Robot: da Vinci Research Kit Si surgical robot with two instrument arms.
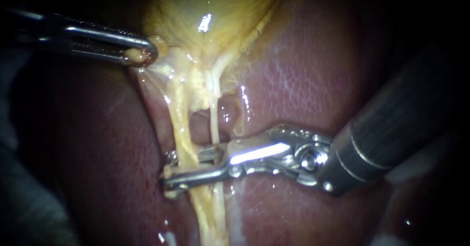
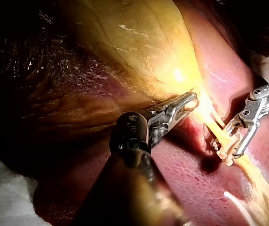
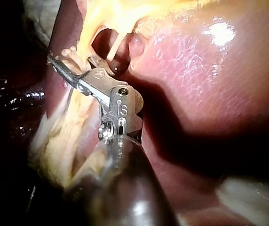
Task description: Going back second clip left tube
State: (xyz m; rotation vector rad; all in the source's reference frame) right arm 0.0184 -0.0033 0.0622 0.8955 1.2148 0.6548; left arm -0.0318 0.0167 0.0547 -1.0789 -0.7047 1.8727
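Here, in the endoscope view, the left instrument [image 1: 144, 53] comes in from the upper left. Its claw is closed on a small fold of yellow tissue at the narrow lower end of the gallbladder [image 1: 215, 6]. No gap shows between the two jaws, only a bit of the tissue pressed at the tip.

From this narrow end two strands go down over the dark red liver [image 1: 303, 79]. The left tube [image 1: 180, 123] is the thicker, yellow one. The right tube [image 1: 214, 119] is thin and pale, and it lies just beside the left one.

The right instrument [image 1: 183, 167] enters from the right with a dark, thick shaft and a shiny metal wrist. Its claw is open and a clear gap shows between the jaws. The long lower jaw lies across the front of the left tube and its tip reaches past the tube's left edge. The upper jaw runs on behind the left tube. The left tube passes through the gap, but I cannot tell if both jaws press on it. The left wrist view shows the same: the two jaws stand apart, with the yellow tube between them.

A small shiny metal piece, the tip of the upper jaw [image 1: 171, 157], shows at the left edge of the left tube, just above the lower jaw.
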